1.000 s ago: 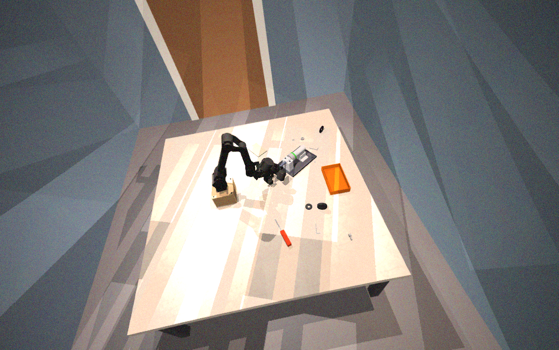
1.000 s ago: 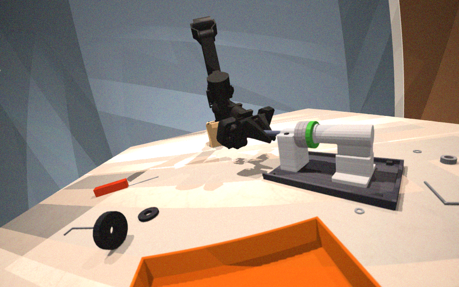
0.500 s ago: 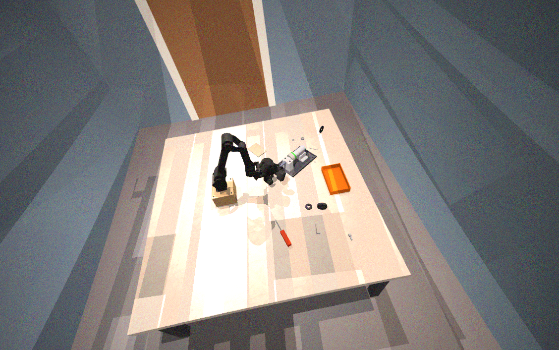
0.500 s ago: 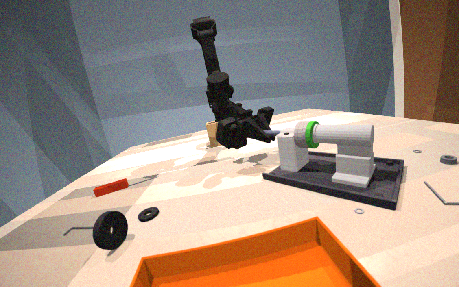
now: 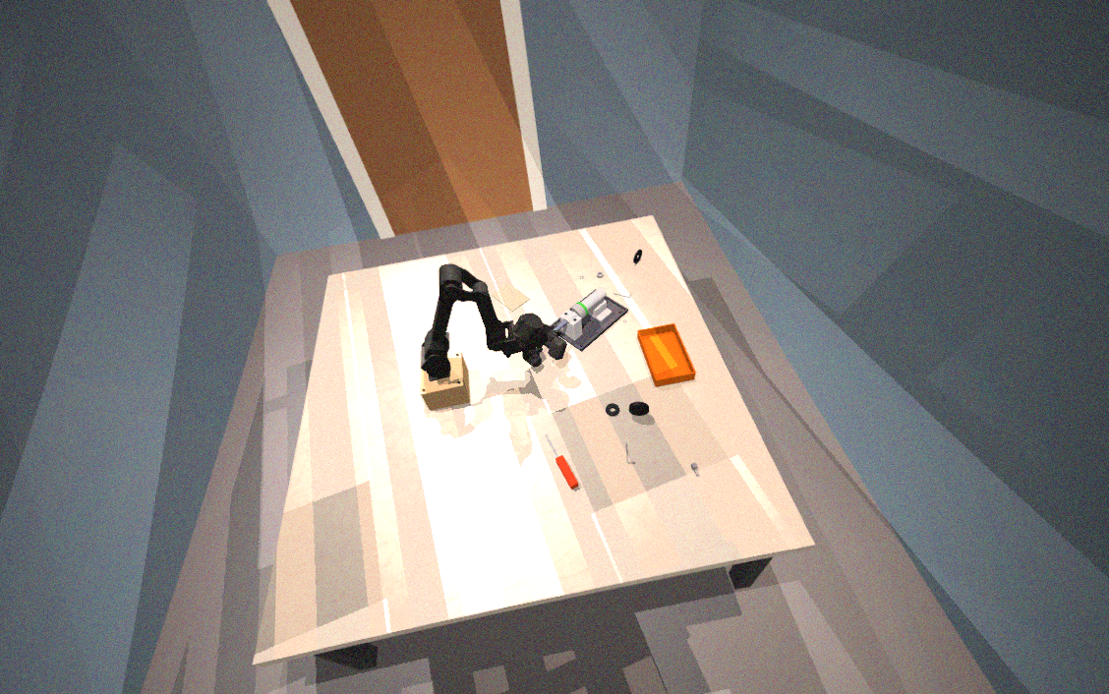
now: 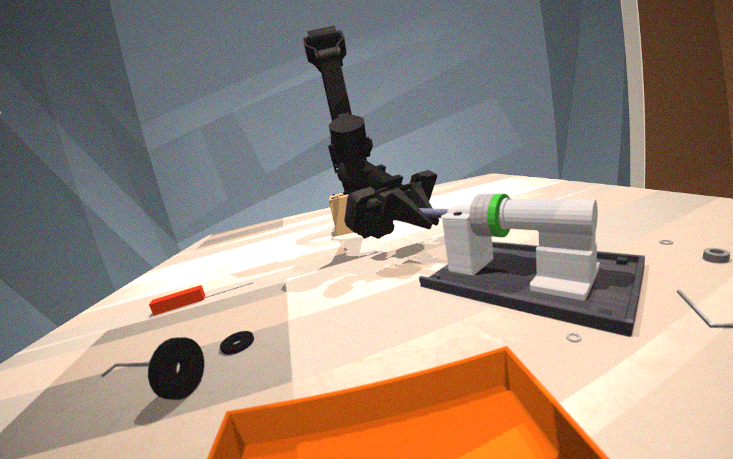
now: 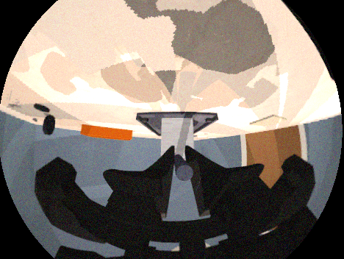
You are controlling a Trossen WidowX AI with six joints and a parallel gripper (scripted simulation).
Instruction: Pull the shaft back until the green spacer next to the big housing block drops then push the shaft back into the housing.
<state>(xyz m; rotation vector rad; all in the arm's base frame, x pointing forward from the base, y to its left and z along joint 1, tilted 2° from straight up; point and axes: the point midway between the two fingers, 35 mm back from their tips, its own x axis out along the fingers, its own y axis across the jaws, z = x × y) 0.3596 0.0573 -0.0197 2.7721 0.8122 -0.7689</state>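
Observation:
My gripper [image 5: 558, 332] [image 6: 430, 214] [image 7: 178, 148] is shut on the blue-grey shaft [image 6: 440, 212] [image 7: 184, 172], just outside the white support block [image 5: 573, 325] [image 6: 459, 246]. The shaft enters that block; its far end is hidden. The green spacer [image 5: 581, 309] [image 6: 498, 215] hangs upright in line with the shaft, against the end of the big white housing [image 5: 596, 300] [image 6: 556, 214]. Pale grey spacers [image 6: 479, 214] sit between the support block and the green one; how many is hard to tell. The dark base plate [image 5: 603, 328] [image 6: 511, 272] lies below, with no spacer visible on it.
An orange tray [image 5: 674, 380] [image 6: 367, 389] stands beside the base plate. A black wheel [image 5: 638, 408] [image 6: 164, 368], a black ring [image 6: 247, 339] and a red screwdriver [image 5: 566, 472] [image 6: 177, 300] lie farther off. A grey ring [image 6: 716, 258] and a hex key [image 6: 694, 308] lie beyond the housing.

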